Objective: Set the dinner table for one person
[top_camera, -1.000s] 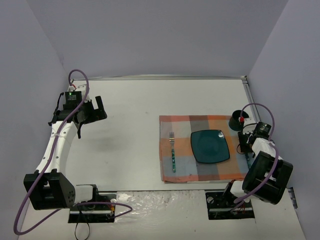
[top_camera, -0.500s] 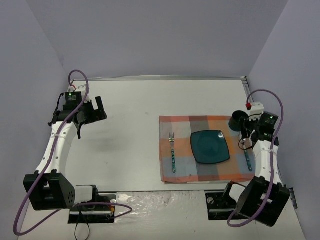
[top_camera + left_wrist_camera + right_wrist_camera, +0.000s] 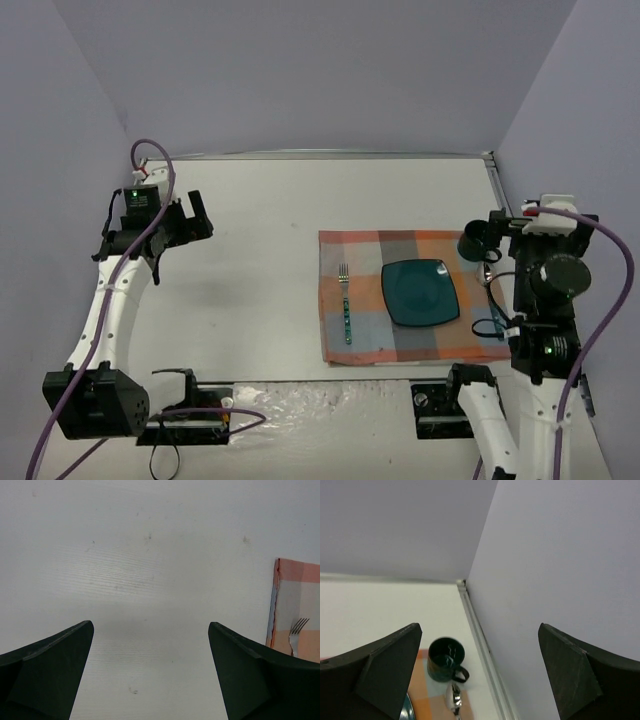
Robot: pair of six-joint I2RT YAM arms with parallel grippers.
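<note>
On the white dinner table [image 3: 250, 270] lies a plaid cloth [image 3: 365, 262] with a teal square plate [image 3: 420, 292] in its middle and a fork [image 3: 345, 300] to the left of the plate. A dark mug [image 3: 472, 241] stands at the cloth's far right corner. In the right wrist view a spoon [image 3: 453, 700] lies just near of the mug [image 3: 445, 659]. My right gripper [image 3: 479, 630] hangs open high above them, holding nothing. My left gripper [image 3: 183, 238] is open over bare table at the far left, nothing between its fingers [image 3: 60, 655].
A metal rail [image 3: 497, 195] runs along the table's right edge against the lilac wall. Lilac walls close the back and both sides. In the top view my raised right arm [image 3: 548, 300] covers the cloth's near right corner. The arm bases [image 3: 190, 410] sit at the near edge.
My right gripper has opened wide and risen up away from the spoon, which stays on the cloth right of the plate. The left arm has hardly moved.
</note>
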